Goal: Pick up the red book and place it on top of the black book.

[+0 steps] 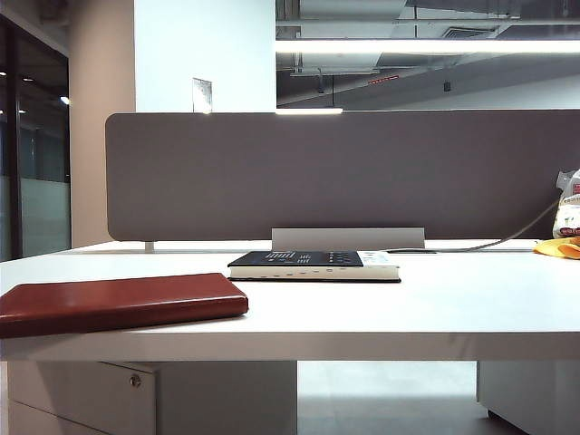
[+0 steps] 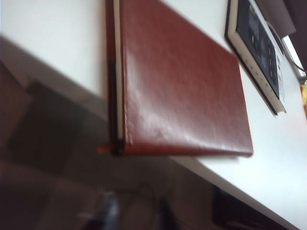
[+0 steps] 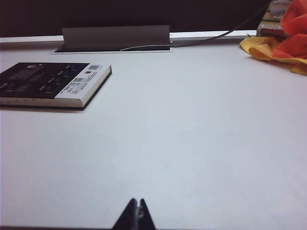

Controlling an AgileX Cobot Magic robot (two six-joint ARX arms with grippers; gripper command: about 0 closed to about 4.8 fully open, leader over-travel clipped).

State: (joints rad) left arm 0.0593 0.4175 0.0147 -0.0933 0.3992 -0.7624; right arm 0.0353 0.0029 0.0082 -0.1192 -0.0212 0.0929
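Observation:
The red book (image 1: 118, 304) lies flat at the front left of the white table (image 1: 408, 308), with one corner past the table's front edge. In the left wrist view the red book (image 2: 177, 81) fills the middle. My left gripper (image 2: 137, 213) hangs off the table's edge just short of that book; its blurred fingers (image 2: 110, 213) stand apart with nothing between them. The black book (image 1: 313, 265) lies flat mid-table, further back, and also shows as the black book (image 2: 259, 52) and the black book (image 3: 48, 84). My right gripper (image 3: 138, 203) is shut and empty, well above table height, short of the front edge. Neither gripper shows in the exterior view.
A grey partition (image 1: 335, 172) closes off the back of the table, with a grey cable box (image 1: 349, 238) and a cable (image 3: 206, 39) in front of it. Yellow and orange cloth (image 3: 283, 38) lies at the back right. A drawer cabinet (image 1: 82, 394) stands under the table's left side.

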